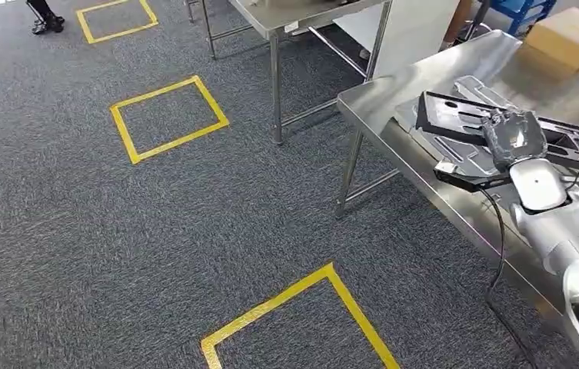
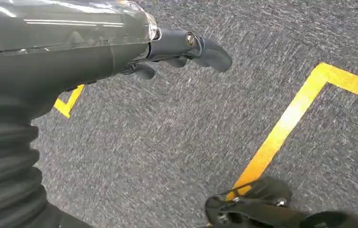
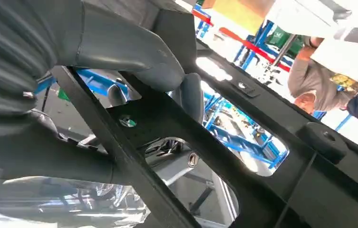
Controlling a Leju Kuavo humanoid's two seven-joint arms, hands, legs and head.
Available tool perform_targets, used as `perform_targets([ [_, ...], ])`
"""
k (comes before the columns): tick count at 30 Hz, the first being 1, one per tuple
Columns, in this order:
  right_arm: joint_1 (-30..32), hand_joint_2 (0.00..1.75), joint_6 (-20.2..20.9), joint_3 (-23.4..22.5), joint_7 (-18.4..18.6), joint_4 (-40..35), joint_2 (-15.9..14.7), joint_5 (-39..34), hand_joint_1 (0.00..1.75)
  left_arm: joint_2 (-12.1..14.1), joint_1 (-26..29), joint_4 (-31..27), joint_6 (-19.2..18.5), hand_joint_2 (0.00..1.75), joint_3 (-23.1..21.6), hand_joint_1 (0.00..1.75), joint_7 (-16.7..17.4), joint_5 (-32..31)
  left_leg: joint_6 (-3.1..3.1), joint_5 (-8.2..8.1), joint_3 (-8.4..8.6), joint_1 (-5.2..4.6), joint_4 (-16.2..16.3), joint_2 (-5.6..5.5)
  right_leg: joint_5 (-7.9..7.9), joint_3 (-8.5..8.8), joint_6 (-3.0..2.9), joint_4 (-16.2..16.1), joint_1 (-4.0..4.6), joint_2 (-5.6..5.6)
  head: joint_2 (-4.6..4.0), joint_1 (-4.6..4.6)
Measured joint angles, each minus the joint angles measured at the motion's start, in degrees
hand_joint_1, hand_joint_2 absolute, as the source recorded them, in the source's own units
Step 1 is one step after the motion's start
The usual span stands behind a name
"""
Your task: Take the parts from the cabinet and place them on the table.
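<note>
Head view, counter: I see the steel counter on the right side; my right arm reaches over it from below.
Head view, part: The black frame part lies low over the counter, on top of a grey metal sheet. I cannot tell if it already rests fully or is a little lifted.
Head view, right hand: My right hand sits on the middle of the part, fingers folded around a bar of it.
Head view, floor: Grey carpet with yellow tape squares; a second steel counter stands further away, and a cardboard box is at the far end of my counter.
Left wrist view, left hand: My left hand hangs over the carpet and carries nothing; the fingers are a bit bent but apart.
Right wrist view, grip: The thumb presses on a black bar of the part, so this hand is holding the part. A person is in the background, well apart.
Stage, my judgement: The part is at the counter; what remains is to set it down and release.
Risk 1: If I open the hand before the part lies flat, it may slide on the smooth sheet toward the counter edge, which is near.
Risk 2: A finger may stay hooked in the frame opening and drag the part when I pull back.
Risk 3: The arm cable hangs beside the edge and could catch.
</note>
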Motion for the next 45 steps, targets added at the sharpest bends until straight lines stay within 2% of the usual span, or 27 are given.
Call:
perform_targets([
  [1, -0.03, 1.75, 0.00, 0.00, -0.07, 0.00, 0.11, 0.02, 1.75, 0.00, 0.03, 0.00, 0.02, 1.75, 0.04, 0.00, 0.04, 0.00, 0.03, -0.25, 0.57, -0.13, -0.83, -0.10, 0.03, -0.31, 0.36, 0.23, 0.28, 0.30, 0.02, 0.00],
  [3, 0.08, 1.75, -0.04, 0.00, -0.24, 0.04, 0.53, 0.20, 1.75, 0.00, -0.05, 0.00, 0.09, 1.75, 0.04, 0.00, 0.11, 0.00, 0.35, -0.05, 0.46, -0.33, -0.72, 0.14, 0.29, -0.47, 1.07, -0.03, 0.09, 0.62, 0.00, 0.00],
  [5, 0.13, 1.75, -0.07, 0.00, -0.24, 0.07, 0.66, 0.35, 1.75, -0.04, -0.09, 0.00, 0.15, 1.75, 0.04, 0.00, 0.20, -0.02, 1.27, 0.58, 0.62, -0.12, -1.79, 0.59, 0.37, -0.47, 1.88, -0.22, 0.08, 0.86, 0.00, 0.00],
  [6, 0.14, 1.75, -0.13, 0.00, -0.26, 0.09, 0.68, 0.44, 1.75, -0.07, -0.14, 0.00, 0.15, 1.75, 0.04, 0.00, 0.22, 0.00, 1.59, 0.94, 0.82, 0.00, -2.16, 0.81, -0.62, -0.94, 1.95, 0.73, -0.09, 0.08, 0.00, 0.02],
  [7, -0.05, 1.75, -0.15, 0.00, -0.33, 0.11, 0.72, 0.59, 1.75, -0.05, -0.12, 0.00, 0.22, 1.75, 0.07, 0.00, 0.26, 0.00, 1.90, 1.12, 0.76, 0.03, -2.37, 0.87, -2.72, -2.22, 2.09, 3.56, -0.04, -0.73, 0.02, 0.00],
  [9, -0.03, 1.75, -0.22, 0.00, -0.72, 0.18, 0.90, 0.74, 1.75, -0.04, -0.07, 0.00, 0.24, 1.75, 0.13, 0.00, 0.37, 0.04, 1.97, 1.12, 0.68, -0.08, -2.33, 1.10, -7.21, -6.45, 2.52, 13.19, -0.20, -1.08, 0.00, 0.00],
  [10, 0.08, 1.75, -0.17, 0.00, -0.96, 0.26, 1.03, 0.74, 1.75, -0.04, -0.07, 0.00, 0.22, 1.75, 0.15, 0.00, 0.37, 0.07, 1.97, 1.11, 0.67, -0.10, -2.29, 1.24, -8.18, -8.09, 2.66, 16.59, -0.26, -1.09, 0.00, 0.00],
  [11, 0.15, 1.75, -0.09, 0.00, -1.31, 0.33, 1.16, 0.63, 1.75, -0.07, -0.07, 0.00, 0.22, 1.75, 0.22, 0.00, 0.37, 0.15, 1.94, 1.07, 0.67, -0.11, -2.25, 1.39, -7.88, -8.60, 2.72, 17.59, -0.32, -1.12, 0.00, 0.02],
  [12, 0.14, 1.75, 0.02, 0.00, -1.66, 0.39, 1.27, 0.59, 1.75, -0.07, -0.08, 0.00, 0.22, 1.75, 0.35, 0.00, 0.37, 0.15, 1.92, 1.03, 0.68, -0.11, -2.19, 1.53, -6.36, -7.78, 2.76, 15.85, -0.37, -1.20, 0.00, 0.00],
  [14, -0.11, 1.75, 0.15, 0.00, -1.84, 0.39, 1.42, 0.44, 1.75, -0.07, -0.06, 0.00, 0.15, 1.75, 0.50, 0.00, 0.37, 0.33, 1.58, 0.72, 0.76, -0.06, -1.83, 1.78, -1.16, -2.64, 2.66, 5.86, -0.38, -1.90, 0.00, 0.00],
  [15, -0.31, 1.75, 0.20, 0.00, -1.88, 0.39, 1.47, 0.30, 1.75, -0.09, -0.06, 0.00, 0.11, 1.75, 0.55, 0.00, 0.35, 0.44, 1.32, 0.49, 0.74, -0.14, -1.55, 1.90, 0.29, -0.16, 2.50, 0.78, -0.34, -2.97, 0.00, 0.02],
  [16, -0.52, 1.75, 0.22, 0.00, -1.90, 0.39, 1.55, 0.17, 1.75, -0.09, -0.04, 0.00, 0.09, 1.75, 0.66, 0.00, 0.31, 0.48, 1.04, 0.32, 0.49, -0.54, -1.21, 1.96, -0.53, 0.27, 2.13, -0.07, 0.37, -3.48, 0.00, 0.00],
  [17, -0.56, 1.75, 0.24, 0.00, -1.97, 0.42, 1.73, 0.13, 1.75, -0.09, -0.06, 0.00, 0.02, 1.75, 0.79, 0.00, 0.17, 0.48, 0.83, 0.33, 0.44, -0.52, -1.21, 2.02, -0.33, 0.08, 1.61, -0.09, 0.31, -2.82, 0.02, 0.00],
  [19, -0.50, 1.75, 0.24, 0.00, -1.97, 0.52, 1.90, 0.11, 1.75, -0.09, -0.06, 0.00, -0.09, 1.75, 0.98, 0.00, 0.00, 0.57, 0.48, 0.35, 0.54, -0.46, -1.38, 2.47, -0.34, -0.09, 1.20, 0.00, 0.45, -2.47, 0.02, 0.00],
  [21, -0.53, 1.75, 0.17, 0.00, -1.79, 0.63, 2.28, 0.11, 1.75, 0.02, -0.06, 0.00, -0.09, 1.75, 1.05, 0.00, -0.15, 0.55, -0.31, -0.74, 0.12, -0.34, -0.34, 2.28, 0.05, 0.19, 0.35, -0.53, -0.13, -2.15, 0.00, 0.00],
  [22, -0.64, 1.75, 0.15, 0.00, -1.73, 0.66, 2.38, 0.13, 1.75, 0.02, -0.04, 0.00, -0.11, 1.75, 1.07, 0.00, -0.22, 0.55, -0.53, -2.55, -0.99, -0.31, 2.28, 1.88, 0.05, 0.17, -0.08, -0.54, -0.14, -2.01, 0.00, 0.00],
  [25, -0.50, 1.75, 0.15, 0.00, -1.62, 0.85, 3.30, 0.55, 1.75, 0.00, 0.02, 0.02, -0.74, 1.75, 1.22, 0.00, -0.42, 0.70, -0.91, -8.44, -7.36, -0.03, 16.22, 1.56, -0.04, 0.14, -0.32, -0.41, 0.04, -1.45, 0.02, 0.00],
  [26, -0.37, 1.75, 0.15, 0.00, -1.62, 0.94, 3.46, 0.70, 1.75, 0.02, 0.01, 0.04, -0.90, 1.75, 1.29, 0.00, -0.50, 0.83, -0.90, -8.50, -8.35, -0.01, 18.08, 1.55, -0.07, 0.15, -0.36, -0.34, 0.08, -1.16, 0.00, 0.00],
  [27, -0.28, 1.75, 0.15, 0.02, -1.60, 1.01, 3.67, 0.81, 1.75, 0.02, 0.00, 0.04, -1.01, 1.75, 1.38, 0.00, -0.55, 0.83, -0.82, -6.98, -7.94, -0.01, 16.76, 1.54, -0.14, 0.19, -0.40, -0.25, 0.11, -0.93, 0.00, 0.00],
  [28, -0.28, 1.75, 0.15, 0.02, -1.53, 1.07, 3.80, 0.85, 1.75, 0.06, 0.00, 0.04, -1.07, 1.75, 1.42, 0.00, -0.59, 0.83, -0.66, -4.63, -6.39, -0.01, 13.06, 1.53, -0.19, 0.19, -0.36, -0.11, 0.11, -0.74, 0.00, 0.00],
  [30, -0.29, 1.75, 0.11, 0.02, -1.29, 1.07, 4.04, 0.87, 1.75, 0.28, 0.00, 0.04, -1.18, 1.75, 1.46, 0.00, -0.66, 0.81, -0.12, 0.78, -1.18, -0.01, 1.67, 1.23, -0.48, 0.25, -0.04, 0.12, 0.09, -0.41, 0.02, 0.00],
  [31, -0.32, 1.75, 0.11, 0.02, -1.22, 1.14, 4.18, 0.98, 1.75, 0.31, -0.03, 0.07, -1.27, 1.75, 1.46, 0.00, -0.63, 0.79, 0.05, -0.04, -0.04, -0.15, -0.17, 0.68, -0.59, -0.01, 0.18, 0.26, 0.42, -0.30, 0.00, 0.00],
  [33, -0.29, 1.75, 0.13, 0.02, -1.16, 1.31, 4.24, 1.03, 1.75, 0.31, 0.00, 0.07, -1.31, 1.75, 1.49, 0.00, -0.68, 0.72, -0.19, 0.47, -0.31, 0.04, -0.83, 0.79, -0.54, -0.28, 0.32, 0.49, 0.59, -0.28, 0.02, 0.02],
  [35, -0.20, 1.75, 0.13, 0.02, -1.16, 1.35, 4.40, 1.05, 1.75, 0.31, -0.02, 0.13, -1.33, 1.75, 1.49, 0.00, -0.63, 0.72, 0.24, 0.91, 0.22, -0.18, -1.96, 0.77, -0.03, 0.36, 0.74, -0.96, 0.42, -0.26, 0.02, 0.00],
  [37, -0.18, 1.75, 0.13, 0.04, -1.16, 1.38, 4.44, 1.05, 1.75, 0.35, 0.03, 0.13, -1.33, 1.75, 1.55, 0.00, -0.53, 0.76, 0.53, 3.08, 2.88, -0.18, -6.91, 0.62, 2.25, 3.31, 1.13, -6.22, 0.41, -0.43, 0.00, 0.00],
  [42, -0.41, 1.75, 0.24, 0.04, -1.18, 1.44, 4.77, 1.31, 1.75, 0.33, -0.02, 0.15, -1.31, 1.75, 1.55, 0.00, -0.48, 0.66, 0.80, 11.38, 13.47, -0.15, -26.02, 0.57, 11.07, 14.37, 1.35, -26.24, 0.39, -0.47, 0.00, 0.00],
  [45, -0.62, 1.75, 0.57, 0.04, -1.29, 1.59, 4.90, 1.38, 1.75, 0.33, 0.00, 0.15, -1.36, 1.75, 1.57, 0.00, -0.50, 0.68, 0.91, 15.56, 18.60, -0.12, -35.23, 0.58, 15.59, 19.98, 1.57, -36.03, 0.37, -0.48, 0.00, 0.02],
])
